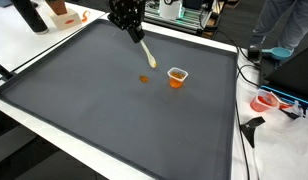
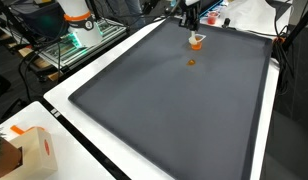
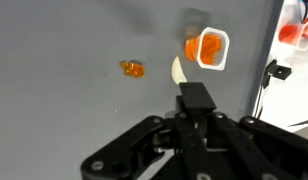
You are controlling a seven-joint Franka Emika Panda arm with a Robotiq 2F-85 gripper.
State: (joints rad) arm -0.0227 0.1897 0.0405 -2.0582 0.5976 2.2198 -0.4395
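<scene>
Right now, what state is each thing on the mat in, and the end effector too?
end effector: shut on the spoon.
spoon: held slanted, bowl end down, well above the mat.
cup: upright, open, orange contents inside.
orange bit: loose on the mat, apart from the cup.
mat: lying flat.
</scene>
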